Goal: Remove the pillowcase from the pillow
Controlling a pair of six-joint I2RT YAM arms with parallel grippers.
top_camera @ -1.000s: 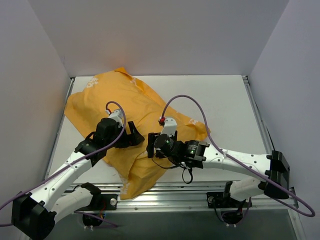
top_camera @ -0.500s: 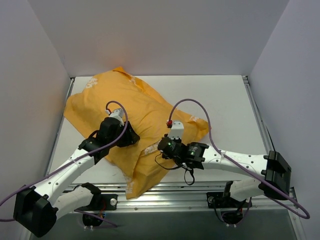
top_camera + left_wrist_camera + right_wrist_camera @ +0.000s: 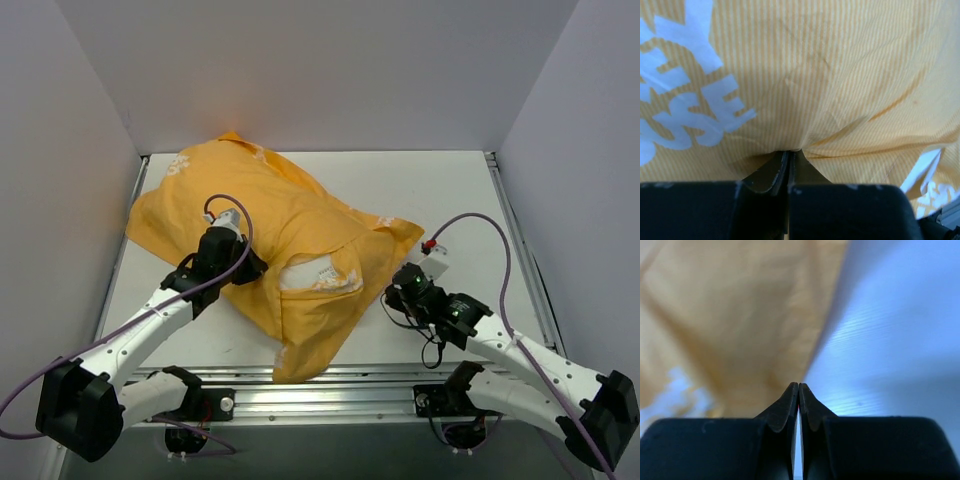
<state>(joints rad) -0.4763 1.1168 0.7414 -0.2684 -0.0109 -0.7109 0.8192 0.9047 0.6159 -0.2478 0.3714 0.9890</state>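
The orange-yellow pillowcase (image 3: pixel 250 205) lies bulging across the table's left and middle, with white lettering (image 3: pixel 695 115) on it. My left gripper (image 3: pixel 252 266) (image 3: pixel 790 151) is shut on a puckered fold of the pillowcase near its front left. A pale flap (image 3: pixel 318 274) shows at the front; I cannot tell whether it is the pillow or the case's inside. The pillow is otherwise hidden in the case. My right gripper (image 3: pixel 392 293) (image 3: pixel 798 385) is shut just off the case's right edge (image 3: pixel 825 315), well above the table, with no fabric seen between its fingers.
White walls close in the table (image 3: pixel 450 200) on the left, back and right. A metal rail (image 3: pixel 400 385) runs along the near edge by the arm bases. Purple cables (image 3: pixel 480 225) loop above both wrists.
Both grippers have shut. The left one pinched the fabric and stayed near its place. The right arm swung right, off the case, and a pale flap turned up at the front.
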